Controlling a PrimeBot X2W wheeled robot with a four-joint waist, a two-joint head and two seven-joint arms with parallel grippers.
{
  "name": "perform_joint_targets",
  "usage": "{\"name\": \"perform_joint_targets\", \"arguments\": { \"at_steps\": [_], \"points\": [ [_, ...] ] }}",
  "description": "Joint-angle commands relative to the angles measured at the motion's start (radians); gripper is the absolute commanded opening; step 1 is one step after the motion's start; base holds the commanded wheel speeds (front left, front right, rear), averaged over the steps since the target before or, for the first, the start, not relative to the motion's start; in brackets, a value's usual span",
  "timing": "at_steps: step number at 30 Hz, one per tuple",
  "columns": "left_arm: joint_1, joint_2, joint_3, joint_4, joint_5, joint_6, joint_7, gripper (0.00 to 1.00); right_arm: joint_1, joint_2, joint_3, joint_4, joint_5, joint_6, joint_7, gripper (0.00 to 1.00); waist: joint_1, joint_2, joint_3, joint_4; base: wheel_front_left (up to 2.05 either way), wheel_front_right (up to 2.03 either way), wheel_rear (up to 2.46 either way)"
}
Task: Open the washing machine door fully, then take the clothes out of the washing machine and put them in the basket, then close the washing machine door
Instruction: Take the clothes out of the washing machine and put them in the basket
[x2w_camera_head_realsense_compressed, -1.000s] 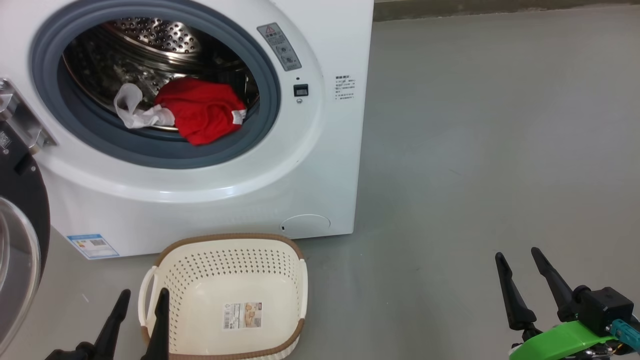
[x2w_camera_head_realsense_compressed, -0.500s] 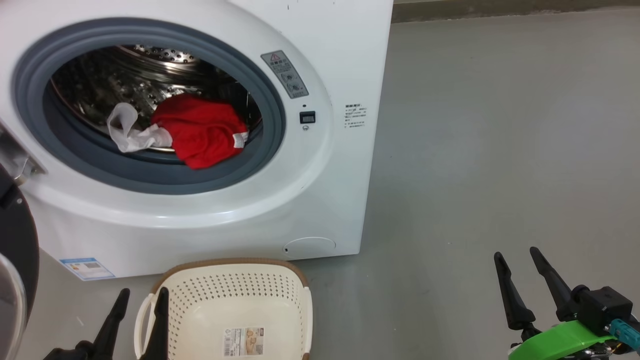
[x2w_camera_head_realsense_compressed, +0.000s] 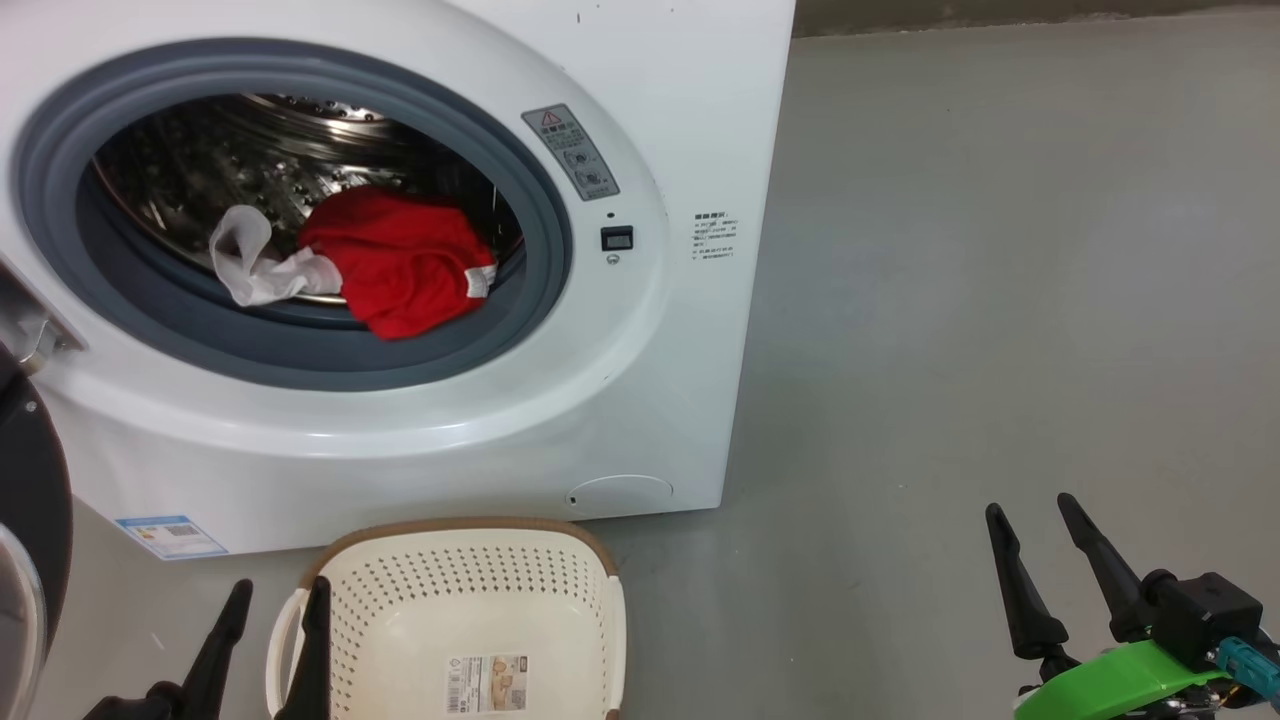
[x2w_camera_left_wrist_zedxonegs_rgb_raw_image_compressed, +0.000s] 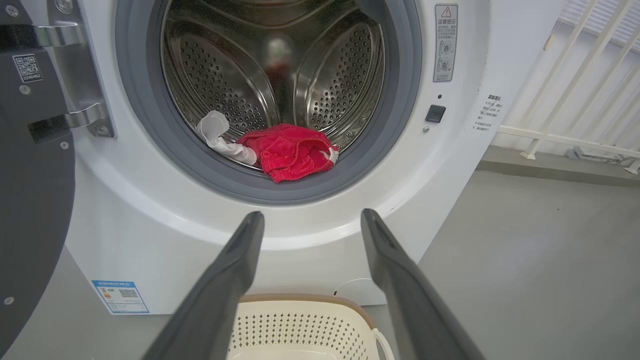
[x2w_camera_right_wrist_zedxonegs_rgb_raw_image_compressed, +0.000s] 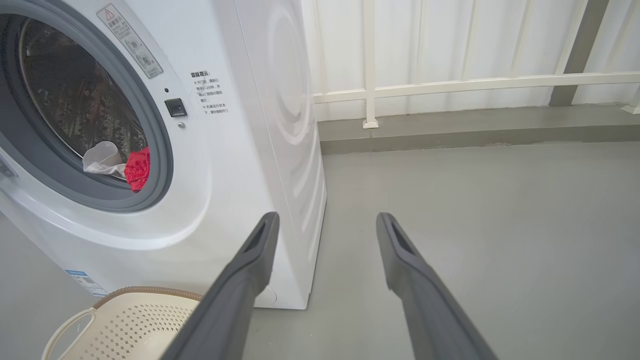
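Lying in drum (x2w_camera_left_wrist_zedxonegs_rgb_raw_image_compressed: 225, 75): clothes (x2w_camera_left_wrist_zedxonegs_rgb_raw_image_compressed: 290, 155), beyond L pincer (x2w_camera_left_wrist_zedxonegs_rgb_raw_image_compressed: 312, 214).

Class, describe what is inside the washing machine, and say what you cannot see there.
A red garment and a white cloth lie touching at the front of the steel drum, the red one draped onto the grey ring. Anything beneath them is covered.

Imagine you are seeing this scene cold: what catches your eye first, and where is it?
The bright red clothes, with a white piece beside them, lie at the front lip of the steel drum inside the washing machine. Its black-framed door hangs open at the left, and the cream basket stands empty on the grey floor just below the opening.
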Motion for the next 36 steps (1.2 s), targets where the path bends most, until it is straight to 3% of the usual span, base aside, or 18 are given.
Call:
{"name": "perform_joint_targets", "arguments": {
  "at_steps": [1,13,26,36],
  "points": [
    [-0.043,0.015,0.036,-0.015,0.011,-0.006,-0.005,1.00,-0.031,-0.010,0.022,-0.022,-0.005,0.006,-0.009,1.00,0.0000,0.0000,0.003,-0.001,0.00,0.00,0.00],
    [-0.205,0.020,0.016,0.101,0.039,-0.006,-0.005,1.00,-0.071,0.005,0.032,-0.031,-0.006,0.006,-0.009,1.00,0.0000,0.0000,0.085,-0.010,0.00,0.00,0.00],
    [-0.544,0.065,-0.024,0.405,0.105,-0.004,-0.003,1.00,-0.130,0.032,0.050,-0.031,-0.006,0.006,-0.009,1.00,0.0000,0.0000,0.189,-0.048,0.00,0.00,0.00],
    [-0.835,0.101,-0.062,0.643,0.117,-0.001,0.059,1.00,-0.189,0.054,0.069,-0.036,-0.001,0.006,-0.009,1.00,0.0000,0.0000,0.288,-0.083,0.00,0.00,0.00]
  ]
}}
